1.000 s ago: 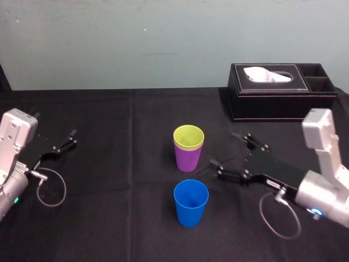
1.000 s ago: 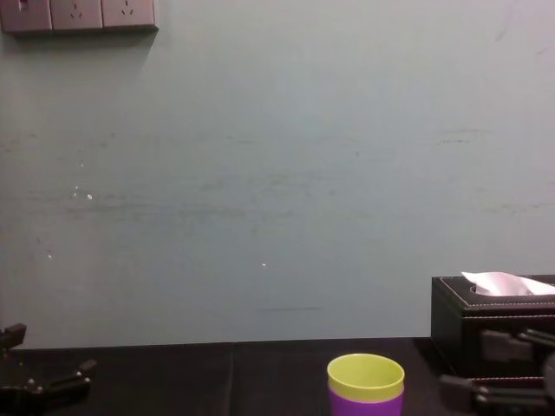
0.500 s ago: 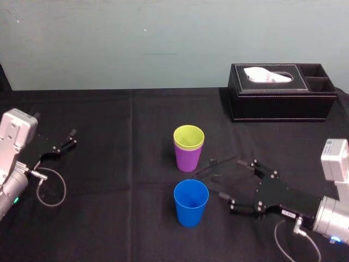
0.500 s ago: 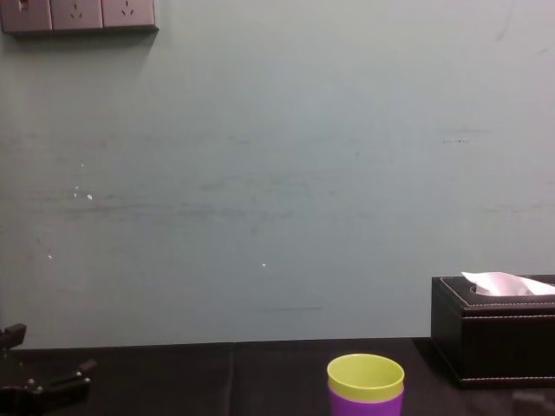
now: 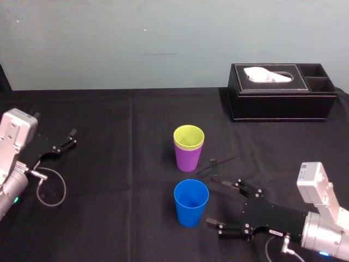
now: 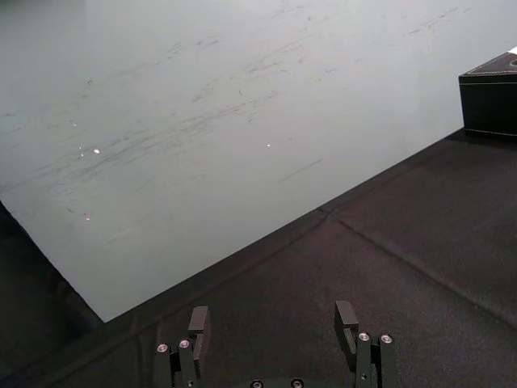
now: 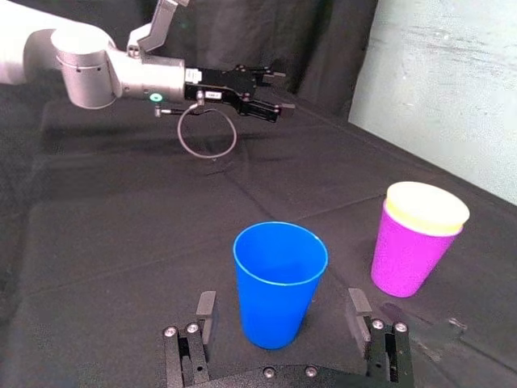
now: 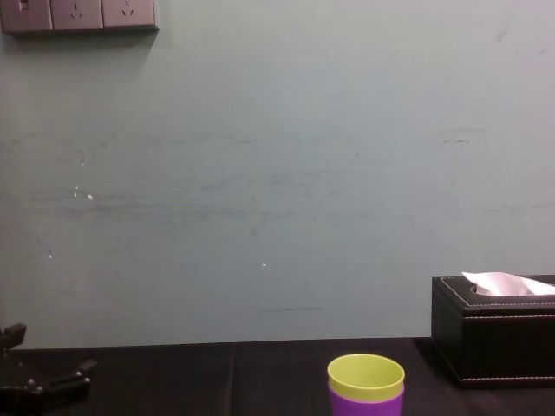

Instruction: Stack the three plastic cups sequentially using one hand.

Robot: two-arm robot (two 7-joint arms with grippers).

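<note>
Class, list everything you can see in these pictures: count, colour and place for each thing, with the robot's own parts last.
blue cup: 1, bright blue, upright, front centre of the table
purple cup: 1, purple, upright, behind the blue cup
yellow-green cup: 1, yellow-green, nested in the purple cup
tissue box: 1, black, back right, white tissue showing
table: 1, black cloth
right gripper: 1, black, open, just right of the blue cup
left gripper: 1, black, open, parked far left
</note>
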